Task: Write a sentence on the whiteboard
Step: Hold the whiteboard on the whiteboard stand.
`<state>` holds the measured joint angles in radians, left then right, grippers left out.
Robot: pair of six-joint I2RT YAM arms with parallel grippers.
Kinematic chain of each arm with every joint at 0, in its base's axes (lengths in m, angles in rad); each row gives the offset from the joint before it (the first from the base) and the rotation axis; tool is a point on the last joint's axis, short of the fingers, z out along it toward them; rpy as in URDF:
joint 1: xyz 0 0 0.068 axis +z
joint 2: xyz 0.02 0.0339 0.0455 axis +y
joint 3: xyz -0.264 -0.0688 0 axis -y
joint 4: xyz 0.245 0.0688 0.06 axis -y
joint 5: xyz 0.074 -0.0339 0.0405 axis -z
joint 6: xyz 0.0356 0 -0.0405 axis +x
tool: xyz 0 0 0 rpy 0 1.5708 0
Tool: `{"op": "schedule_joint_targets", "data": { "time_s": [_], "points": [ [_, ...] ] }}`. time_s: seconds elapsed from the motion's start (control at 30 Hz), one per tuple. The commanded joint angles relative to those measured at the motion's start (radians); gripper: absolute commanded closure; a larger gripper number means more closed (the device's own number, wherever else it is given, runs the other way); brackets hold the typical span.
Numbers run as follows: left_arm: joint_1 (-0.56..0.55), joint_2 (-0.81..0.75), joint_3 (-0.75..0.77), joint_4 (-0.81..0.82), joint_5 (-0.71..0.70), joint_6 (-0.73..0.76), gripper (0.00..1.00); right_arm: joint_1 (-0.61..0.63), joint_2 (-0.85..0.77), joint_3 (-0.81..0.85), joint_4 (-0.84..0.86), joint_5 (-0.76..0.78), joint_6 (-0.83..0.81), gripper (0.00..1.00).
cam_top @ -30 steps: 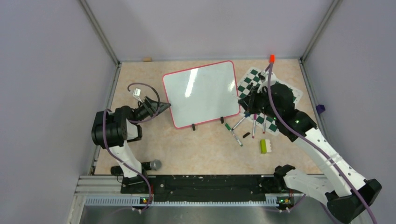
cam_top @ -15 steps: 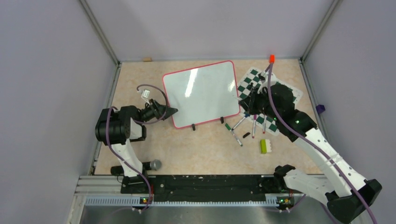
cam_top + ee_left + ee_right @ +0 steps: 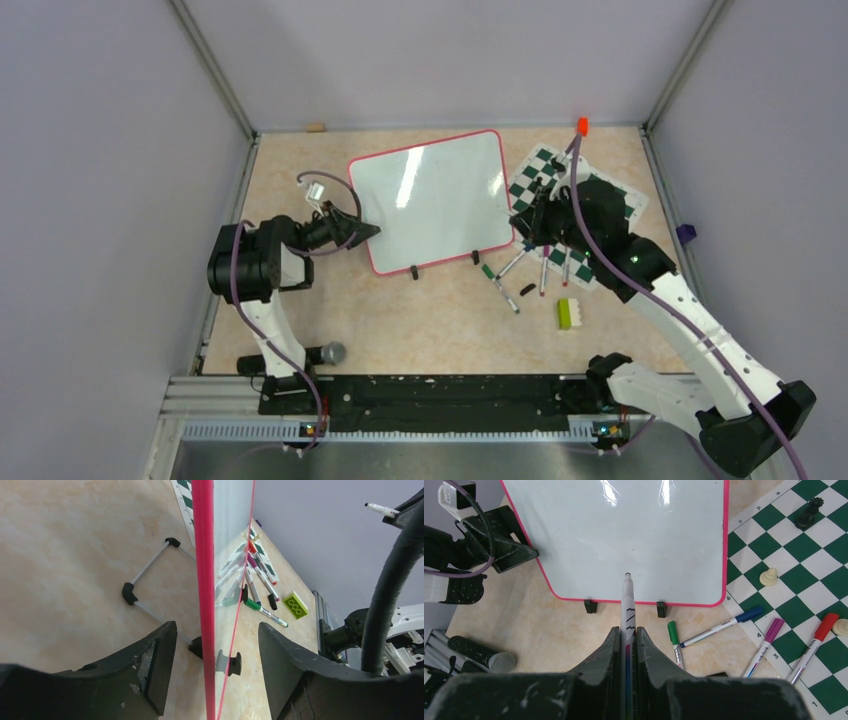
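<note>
Straddling the left edge of the whiteboard, the left tool had its fingers spread, one on each side of the red-pink rim. From the wrist view neither finger seemed to touch that rim, though the gap was hard to judge. The board was propped on a thin wire stand on the bench, toward the back wall. Its glossy face was plain white with streaks of glare. Two small black clips sat on its near edge.

The right tool was pressed together on a marker, pinching the barrel so that the uncapped tip pointed at the lower part of the board's face.

Just to the right of the board lay a green-and-white chess mat carrying a black piece and a cream pawn. Loose pens lay at the mat's near edge: a green marker on the bare bench, a blue marker reaching onto the mat, and a magenta marker and a red marker lying on the squares. A green brick lay nearer the arm bases.
</note>
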<state>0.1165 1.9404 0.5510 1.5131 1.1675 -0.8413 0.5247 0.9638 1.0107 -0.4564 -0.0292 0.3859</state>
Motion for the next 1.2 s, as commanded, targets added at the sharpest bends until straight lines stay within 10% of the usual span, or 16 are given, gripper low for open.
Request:
{"op": "schedule_joint_targets", "data": {
  "time_s": [0.0, 0.77, 1.03, 1.17],
  "points": [
    [-0.003, 0.03, 0.082, 0.106, 0.062, -0.032, 0.35, -0.008, -0.007, 0.042, 0.037, -0.011, -0.013, 1.0],
    [0.028, 0.035, 0.229, 0.106, 0.065, -0.163, 0.53, -0.007, 0.013, 0.067, 0.027, -0.016, -0.047, 1.0],
    [0.043, 0.015, 0.273, 0.107, 0.106, -0.212, 0.07, -0.007, 0.035, 0.082, 0.029, -0.02, -0.048, 1.0],
    [0.072, -0.018, 0.281, 0.106, 0.15, -0.183, 0.01, -0.007, 0.055, 0.085, 0.037, -0.034, -0.044, 1.0]
  ]
}}
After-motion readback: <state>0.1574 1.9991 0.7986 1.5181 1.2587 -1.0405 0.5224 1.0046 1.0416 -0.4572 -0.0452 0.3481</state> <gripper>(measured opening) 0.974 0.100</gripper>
